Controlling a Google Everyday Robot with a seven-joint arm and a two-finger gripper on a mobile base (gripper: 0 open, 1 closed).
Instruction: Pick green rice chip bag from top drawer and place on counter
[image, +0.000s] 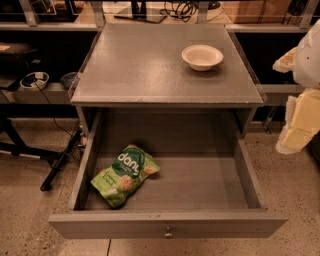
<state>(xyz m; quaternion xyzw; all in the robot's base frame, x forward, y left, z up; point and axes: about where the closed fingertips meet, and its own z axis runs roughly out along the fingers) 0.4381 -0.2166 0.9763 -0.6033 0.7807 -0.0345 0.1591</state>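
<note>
The tool (299, 122) hangs, apparently pointing down, right of the top drawer (167, 226); whether wide or narrow, I cannot tell.

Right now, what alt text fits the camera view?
A green rice chip bag lies in the front left of the open top drawer; the gripper is at the picture's right edge, outside the drawer and away from the bag. A white bowl sits on the counter, back right.

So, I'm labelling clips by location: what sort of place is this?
Probably a lab or workshop: speckled concrete floor, cables on rear shelving, a worn grey counter over its open top drawer. The jaws hang at the right edge.
</note>
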